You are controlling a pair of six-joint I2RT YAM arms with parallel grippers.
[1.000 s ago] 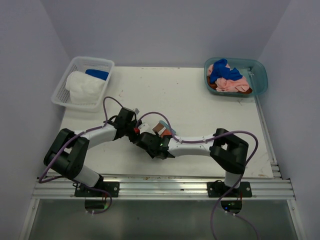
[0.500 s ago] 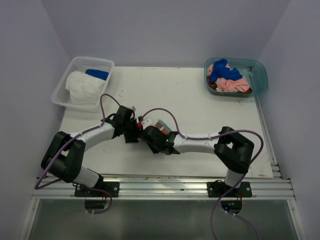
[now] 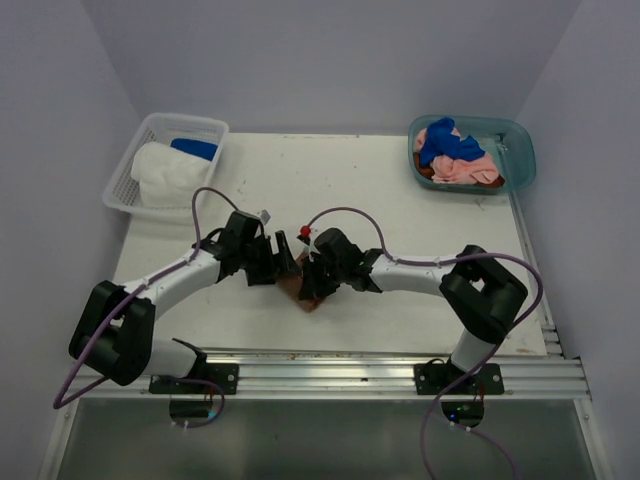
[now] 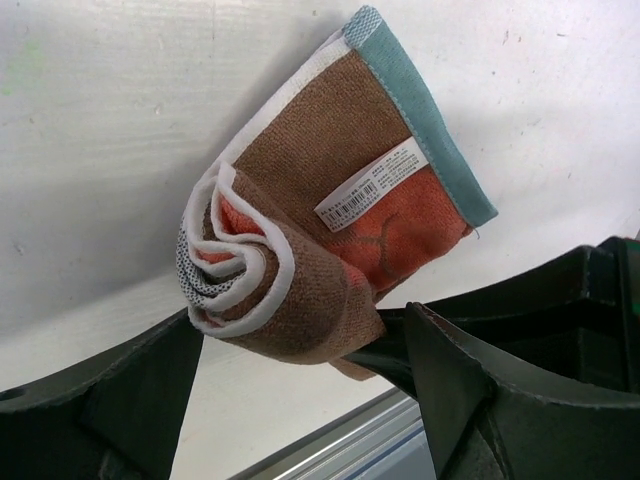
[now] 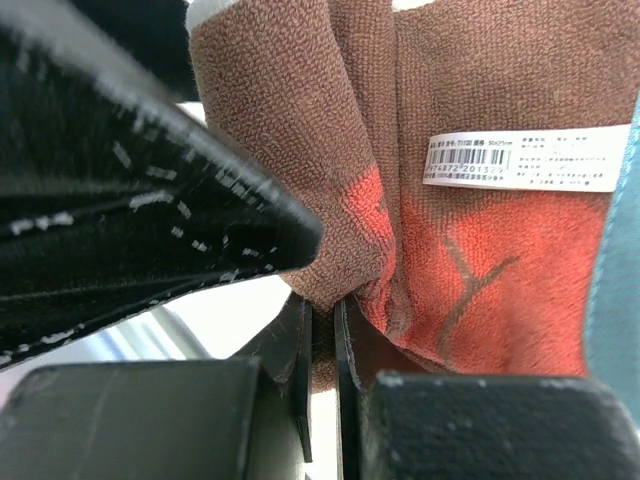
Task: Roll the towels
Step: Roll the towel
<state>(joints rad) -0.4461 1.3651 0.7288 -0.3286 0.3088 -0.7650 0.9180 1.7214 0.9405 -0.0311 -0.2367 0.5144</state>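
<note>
A brown towel (image 4: 330, 160) with an orange patch, white border, teal edge and a label lies half rolled on the white table (image 3: 400, 200). In the top view the same brown towel (image 3: 303, 295) shows between the two wrists. My left gripper (image 4: 305, 325) is open, its fingers (image 4: 130, 400) standing wide on either side of the roll's end. My right gripper (image 5: 322, 320) is shut on a fold at the brown towel's (image 5: 290, 120) lower edge. More towels, blue (image 3: 440, 140) and pink (image 3: 465, 170), are heaped in the teal tub (image 3: 520, 165).
A white mesh basket (image 3: 135, 160) at the back left holds a white towel (image 3: 165, 178) and a blue roll (image 3: 193, 148). The metal rail (image 3: 330, 375) runs along the near edge. Grey walls close in the sides and back.
My left gripper has opened and let go of the roll. My right gripper has shut on the towel's edge. Both wrists have shifted slightly.
</note>
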